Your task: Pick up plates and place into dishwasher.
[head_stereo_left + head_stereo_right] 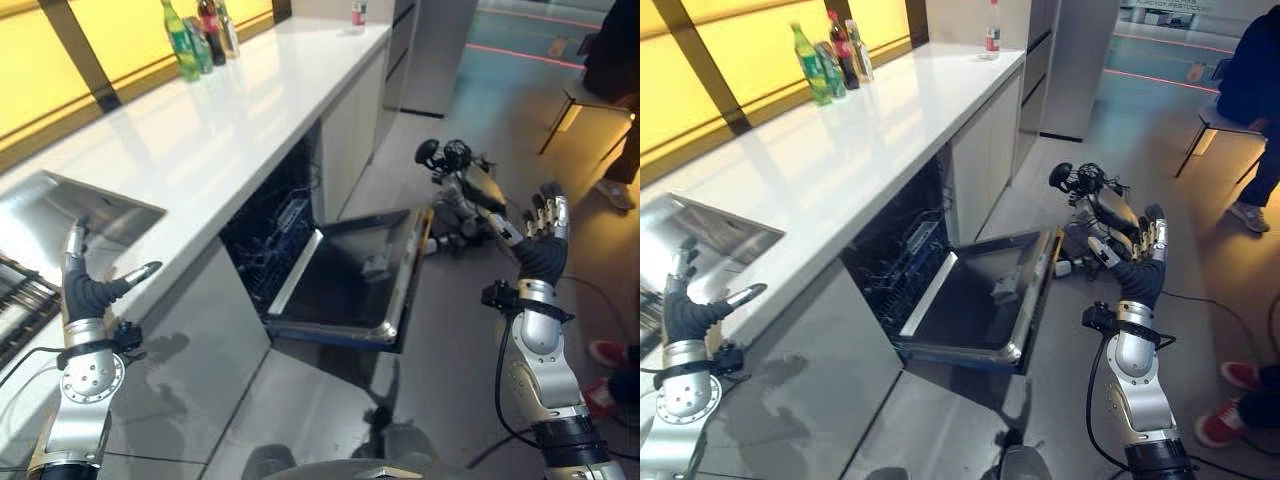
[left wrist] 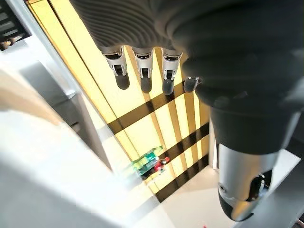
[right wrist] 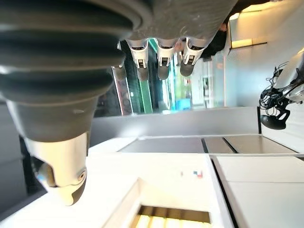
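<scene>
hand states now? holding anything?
Left hand: open, empty, raised over the sink edge.
Right hand: open, empty, raised right of the dishwasher door.

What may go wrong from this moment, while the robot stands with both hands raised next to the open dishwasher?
1. The dishwasher door hangs open above the floor beside the robot; a step toward it might hit its edge.
2. The left hand is open near the sink and counter edge; a fast reach might knock the rim.
3. The right hand is open and empty above the machine lying on the floor, which a swing could hit.
</scene>
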{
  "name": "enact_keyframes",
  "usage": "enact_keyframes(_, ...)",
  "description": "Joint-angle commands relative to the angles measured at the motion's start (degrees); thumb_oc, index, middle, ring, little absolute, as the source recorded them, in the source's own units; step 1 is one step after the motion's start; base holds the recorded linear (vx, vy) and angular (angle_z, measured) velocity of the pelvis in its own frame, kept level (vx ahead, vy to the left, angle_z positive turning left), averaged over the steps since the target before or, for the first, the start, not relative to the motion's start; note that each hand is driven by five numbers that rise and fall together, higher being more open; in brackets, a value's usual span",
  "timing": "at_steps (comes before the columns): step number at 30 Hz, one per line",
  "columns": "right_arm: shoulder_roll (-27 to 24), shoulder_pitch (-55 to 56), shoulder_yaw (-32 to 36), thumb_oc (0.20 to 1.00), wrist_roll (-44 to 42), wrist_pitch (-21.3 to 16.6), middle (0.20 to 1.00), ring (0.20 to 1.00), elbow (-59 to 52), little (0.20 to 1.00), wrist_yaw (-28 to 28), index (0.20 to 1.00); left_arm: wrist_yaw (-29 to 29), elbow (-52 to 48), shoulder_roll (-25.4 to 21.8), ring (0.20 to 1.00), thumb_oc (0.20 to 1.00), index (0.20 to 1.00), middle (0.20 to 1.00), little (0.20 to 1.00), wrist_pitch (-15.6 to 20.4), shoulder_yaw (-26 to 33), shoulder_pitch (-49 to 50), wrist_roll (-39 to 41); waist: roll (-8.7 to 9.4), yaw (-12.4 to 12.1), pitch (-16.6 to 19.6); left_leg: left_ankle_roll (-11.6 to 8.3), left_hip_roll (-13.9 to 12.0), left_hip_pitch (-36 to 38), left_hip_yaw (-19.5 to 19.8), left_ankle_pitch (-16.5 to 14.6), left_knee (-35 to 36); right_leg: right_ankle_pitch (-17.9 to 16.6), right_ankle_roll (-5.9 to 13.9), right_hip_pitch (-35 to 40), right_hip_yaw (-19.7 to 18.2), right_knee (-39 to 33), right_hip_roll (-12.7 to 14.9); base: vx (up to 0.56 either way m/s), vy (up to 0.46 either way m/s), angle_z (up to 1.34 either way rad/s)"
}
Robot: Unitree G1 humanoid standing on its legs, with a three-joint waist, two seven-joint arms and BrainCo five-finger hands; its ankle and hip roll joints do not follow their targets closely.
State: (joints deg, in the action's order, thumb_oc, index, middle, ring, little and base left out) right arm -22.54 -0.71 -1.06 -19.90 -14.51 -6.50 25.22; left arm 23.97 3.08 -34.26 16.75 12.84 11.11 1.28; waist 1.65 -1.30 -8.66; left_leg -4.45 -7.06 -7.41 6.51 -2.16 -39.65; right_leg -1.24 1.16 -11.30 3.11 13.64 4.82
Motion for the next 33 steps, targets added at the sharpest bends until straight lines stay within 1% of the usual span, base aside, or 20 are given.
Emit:
enact_keyframes(1, -0.8, -0.9, -2.2, 1.0, 0.2, -3.3, 1.0, 1.0, -2.7, 1.0, -0.1, 1.0, 1.8, -4.5, -0.8, 1.0, 1.0, 1.0, 1.0, 1.0, 2.1, 2.3, 0.5, -0.3, -0.93, -0.9, 0.4, 3.48, 8.5, -5.4, -6.8, -1.3, -1.6, -0.2, -0.18, 6.6, 2.2, -5.0, -0.6, 0.12, 0.013, 0.38)
enact_keyframes(2, -0.5, -1.0, -2.8, 1.0, 0.5, -3.5, 1.0, 1.0, -2.5, 1.0, 0.3, 1.0, 2.1, -4.8, -0.6, 1.0, 1.0, 1.0, 1.0, 1.0, 2.1, 2.0, 0.2, -0.4, -1.85, -1.1, -0.5, 2.78, 8.4, -6.6, -8.3, 1.8, 3.0, 0.9, -0.54, 7.2, 2.4, -4.9, -1.6, 0.09, 0.045, 0.37)
enact_keyframes(3, -0.2, -1.1, -3.5, 1.0, 1.4, -3.3, 1.0, 1.0, -2.2, 1.0, 1.2, 1.0, 2.6, -5.1, -0.5, 1.0, 1.0, 1.0, 1.0, 1.0, 1.9, 1.4, -0.4, -0.7, -2.83, -1.0, -1.2, 2.0, 6.1, -8.0, -11.3, 4.9, 9.5, 1.9, -0.98, 7.8, 3.4, -5.0, -2.7, 0.08, 0.029, 0.1)
enact_keyframes(4, 0.0, -1.0, -3.8, 1.0, 1.6, -3.5, 1.0, 1.0, -2.1, 1.0, 1.7, 1.0, 3.2, -5.1, -0.3, 1.0, 1.0, 1.0, 1.0, 1.0, 2.1, 0.7, -0.9, -1.0, -3.41, -1.1, -1.7, 1.39, 4.8, -8.6, -13.5, 7.6, 13.6, 2.7, -1.3, 8.4, 3.9, -5.1, -3.3, 0.06, 0.002, 0.09)
enact_keyframes(5, 0.2, -0.6, -4.0, 1.0, 0.9, -4.2, 1.0, 1.0, -1.3, 1.0, 1.8, 1.0, 3.7, -5.5, -0.2, 1.0, 1.0, 1.0, 1.0, 1.0, 1.8, 0.1, -1.6, -1.6, -3.36, -1.4, -2.5, 0.86, 4.8, -10.9, -13.3, 9.3, 13.3, 3.4, -1.81, 8.7, 4.2, -5.1, -3.0, 0.03, 0.005, 0.28)
enact_keyframes(6, 0.5, -0.5, -4.4, 1.0, -0.7, -5.0, 1.0, 1.0, -0.1, 1.0, 1.9, 1.0, 4.4, -5.5, -0.1, 1.0, 1.0, 1.0, 1.0, 1.0, 1.5, -0.4, -2.1, -2.5, -3.31, -1.3, -2.8, 0.61, 4.7, -11.9, -12.1, 8.9, 13.1, 4.1, -1.95, 7.7, 4.3, -3.7, -2.7, 0.02, 0.044, 0.35)
enact_keyframes(7, 1.1, -0.3, -4.5, 1.0, -1.8, -6.1, 1.0, 1.0, 1.9, 1.0, 1.5, 1.0, 5.4, -4.5, 0.1, 1.0, 1.0, 1.0, 1.0, 1.0, 1.9, -1.0, -2.6, -3.3, -3.49, -0.7, -2.6, 1.35, 5.1, -10.6, -12.0, 6.4, 15.0, 4.6, -1.8, 5.9, 4.7, -2.3, -2.5, 0.02, 0.112, 0.46)
enact_keyframes(8, 1.6, 0.2, -4.5, 1.0, -2.4, -6.8, 1.0, 1.0, 3.3, 1.0, 1.4, 1.0, 6.3, -3.4, 0.0, 1.0, 1.0, 1.0, 1.0, 1.0, 1.8, -1.7, -3.4, -3.4, -3.99, -0.1, -2.4, 1.51, 5.2, -9.0, -12.5, 5.9, 16.8, 5.3, -1.73, 4.8, 5.3, -1.1, -2.4, 0.02, 0.132, 0.38)
enact_keyframes(9, 1.7, 0.7, -4.5, 1.0, -2.9, -6.8, 1.0, 1.0, 3.9, 1.0, 1.8, 1.0, 7.2, -2.3, 0.0, 1.0, 1.0, 1.0, 1.0, 1.0, 2.0, -2.6, -4.5, -3.4, -4.49, 0.6, -2.7, 1.09, 4.9, -8.5, -12.9, 6.8, 17.3, 5.7, -1.86, 4.0, 5.6, -0.3, -2.2, -0.06, 0.167, 0.32)
enact_keyframes(10, 1.4, 0.9, -4.5, 1.0, -4.1, -7.5, 1.0, 1.0, 5.5, 1.0, 2.2, 1.0, 9.1, -0.8, 0.2, 1.0, 1.0, 1.0, 1.0, 1.0, 2.6, -4.4, -6.9, -3.4, -5.64, 1.8, -3.9, 0.42, 4.8, -9.0, -13.0, 7.5, 17.2, 6.1, -2.18, 2.2, 5.7, 0.8, -1.7, -0.16, 0.187, 0.19)
enact_keyframes(12, 1.5, 0.2, -4.4, 1.0, -3.4, -9.9, 1.0, 1.0, 9.2, 1.0, 4.1, 1.0, 11.4, 0.2, 0.9, 1.0, 1.0, 1.0, 1.0, 1.0, 3.3, -6.9, -9.4, -3.5, -7.22, 2.9, -5.4, 0.5, 5.4, -9.8, -13.0, 6.5, 17.6, 6.3, -2.32, -1.4, 5.8, 2.6, -0.8, -0.24, 0.242, 0.15)
enact_keyframes(13, 1.2, -0.9, -4.1, 1.0, -3.3, -10.7, 1.0, 1.0, 11.3, 1.0, 6.2, 1.0, 13.1, 0.5, 2.2, 1.0, 1.0, 1.0, 1.0, 1.0, 3.3, -8.9, -10.9, -4.6, -8.4, 3.5, -6.8, 0.0, 5.9, -10.6, -12.6, 7.2, 17.3, 6.1, -2.43, -2.9, 5.6, 2.8, -0.3, -0.25, 0.271, 0.14)
enact_keyframes(16, 0.1, -3.2, -3.5, 1.0, -3.2, -11.2, 1.0, 1.0, 15.5, 1.0, 7.8, 1.0, 17.4, -0.9, 3.9, 1.0, 1.0, 1.0, 1.0, 1.0, 2.8, -11.2, -10.6, -5.2, -10.99, 3.9, -10.3, -1.49, 7.6, -13.7, -10.1, 10.9, 13.8, 5.9, -2.84, -5.3, 3.8, 4.3, 0.4, -0.15, 0.253, 0.07)
enact_keyframes(17, -0.1, -3.8, -3.7, 1.0, -3.0, -11.3, 1.0, 1.0, 16.4, 1.0, 8.0, 1.0, 18.0, -1.2, 4.2, 1.0, 1.0, 1.0, 1.0, 1.0, 2.8, -11.1, -10.0, -5.2, -11.52, 3.9, -10.8, -1.13, 7.7, -13.9, -10.3, 10.4, 13.8, 6.0, -2.9, -6.1, 3.4, 5.1, 0.4, -0.08, 0.215, -0.15)
enact_keyframes(18, 0.1, -4.3, -4.0, 1.0, -4.4, -11.8, 1.0, 1.0, 17.4, 1.0, 8.0, 1.0, 18.4, -1.8, 3.9, 1.0, 1.0, 1.0, 1.0, 1.0, 3.0, -10.6, -9.3, -4.7, -12.08, 4.1, -11.5, 0.66, 7.9, -13.3, -11.6, 7.0, 14.9, 6.3, -2.86, -8.1, 3.1, 6.8, 0.6, -0.08, 0.174, -0.32)
enact_keyframes(19, 0.3, -4.5, -4.0, 1.0, -5.9, -11.9, 1.0, 1.0, 17.9, 1.0, 7.7, 1.0, 18.2, -2.0, 3.7, 1.0, 1.0, 1.0, 1.0, 1.0, 3.2, -10.3, -9.1, -4.3, -12.21, 3.9, -11.9, 1.25, 8.0, -13.4, -12.3, 5.9, 15.2, 6.5, -2.7, -9.3, 3.1, 7.8, 0.7, -0.08, 0.146, -0.36)
enact_keyframes(23, 0.6, -5.9, -2.7, 1.0, -12.2, -13.3, 1.0, 1.0, 22.0, 1.0, 7.2, 1.0, 18.5, -2.4, 3.9, 1.0, 1.0, 1.0, 1.0, 1.0, 3.2, -11.3, -10.7, -4.7, -13.57, 3.9, -15.0, 0.65, 8.3, -17.1, -13.0, 6.9, 12.8, 7.1, -2.89, -12.0, 3.1, 10.2, 1.3, -0.09, 0.126, -0.18)
enact_keyframes(25, 0.5, -7.1, -2.7, 1.0, -13.6, -13.6, 1.0, 1.0, 23.0, 1.0, 7.3, 1.0, 19.5, -2.7, 4.3, 1.0, 1.0, 1.0, 1.0, 1.0, 2.8, -12.3, -11.4, -4.7, -14.44, 3.9, -16.5, 0.77, 8.9, -18.4, -13.4, 7.0, 12.1, 7.2, -2.76, -13.8, 2.9, 11.6, 2.1, -0.06, 0.154, 0.06)
enact_keyframes(29, 1.1, -9.7, -2.8, 1.0, -18.4, -14.2, 1.0, 1.0, 25.2, 1.0, 4.5, 1.0, 20.9, -3.5, 4.7, 1.0, 1.0, 1.0, 1.0, 1.0, 2.7, -13.6, -12.7, -5.3, -15.79, 3.9, -19.2, 1.35, 9.6, -21.2, -14.3, 6.9, 11.2, 7.2, -2.6, -17.7, 2.1, 14.0, 2.8, -0.06, 0.135, -0.05)
enact_keyframes(33, 1.8, -13.9, -3.5, 1.0, -22.7, -14.1, 1.0, 1.0, 28.2, 1.0, 0.0, 1.0, 21.7, -5.1, 4.3, 1.0, 1.0, 1.0, 1.0, 1.0, 2.1, -14.5, -14.4, -6.1, -16.49, 3.4, -21.1, 2.52, 10.6, -24.4, -15.4, 4.8, 9.9, 7.8, -2.32, -22.6, 1.4, 17.6, 3.4, -0.06, 0.069, 0.0)
